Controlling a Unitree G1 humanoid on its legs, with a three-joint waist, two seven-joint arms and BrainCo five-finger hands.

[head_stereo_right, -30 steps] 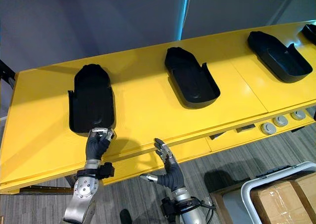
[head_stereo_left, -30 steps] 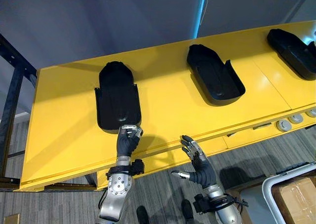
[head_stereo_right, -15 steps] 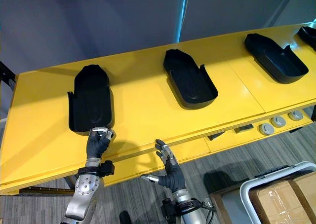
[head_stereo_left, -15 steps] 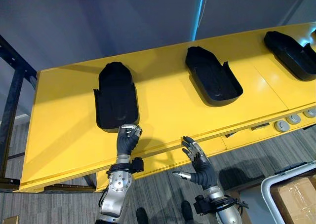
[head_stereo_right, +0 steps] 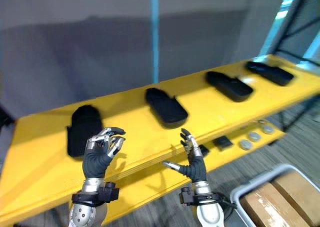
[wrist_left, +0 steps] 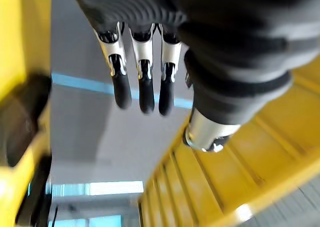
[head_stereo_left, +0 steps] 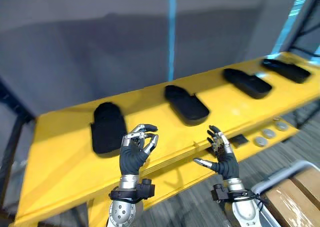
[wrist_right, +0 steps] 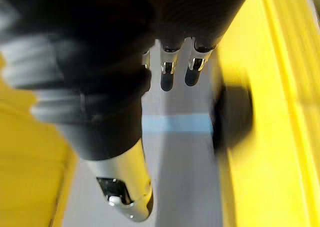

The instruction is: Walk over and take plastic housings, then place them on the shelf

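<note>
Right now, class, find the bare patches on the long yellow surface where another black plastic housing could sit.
Bare spots on the long yellow surface: left of the leftmost black plastic housing, the gap between it and the second housing, and the front strip. Tightest at the right, where little yellow shows between the third housing and fourth housing.

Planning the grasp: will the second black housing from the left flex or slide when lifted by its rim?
Likely stiff: the second housing is a moulded shell with raised walls. Probably light, being hollow. May slide on the smooth yellow table if pushed.
</note>
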